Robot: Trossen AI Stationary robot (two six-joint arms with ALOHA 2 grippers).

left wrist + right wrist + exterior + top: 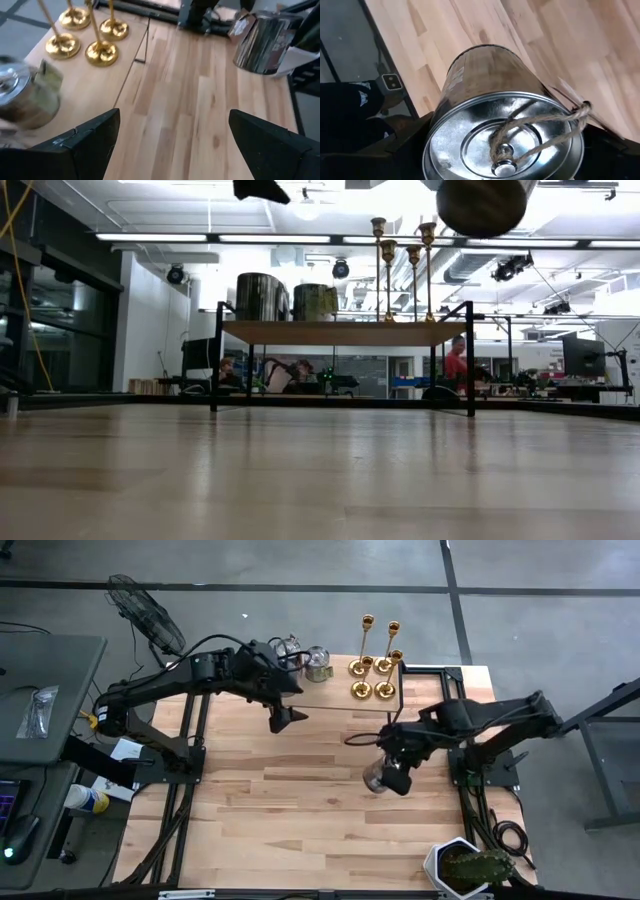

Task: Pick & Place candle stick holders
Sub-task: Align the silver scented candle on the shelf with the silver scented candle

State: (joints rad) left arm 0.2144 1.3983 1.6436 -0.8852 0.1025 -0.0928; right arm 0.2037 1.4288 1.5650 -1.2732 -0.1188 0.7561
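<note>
Four gold candle stick holders point(373, 677) stand on their round bases on a raised wooden shelf point(345, 332) at the table's far edge; they also show in the low view point(402, 255) and the left wrist view point(89, 35). My left gripper point(290, 720) hangs open and empty over the table, near-left of them, its fingers wide apart point(175, 125). My right gripper point(392, 778) is shut on a silver-grey lidded jar point(375, 778) above the table's right middle. My right gripper pinches the jar's round side wall point(437, 135) between its two fingers, near the lid end. The lid point(502, 145), with its twine loop, faces back toward the wrist. The jar is tilted and lifted clear of the table point(485, 202).
Two more silver-grey jars point(305, 655) stand on the shelf left of the candle stick holders. The shelf's black frame point(430, 670) runs along the far right. A potted plant point(465, 865) stands at the near right corner. People show in the room beyond point(457, 360).
</note>
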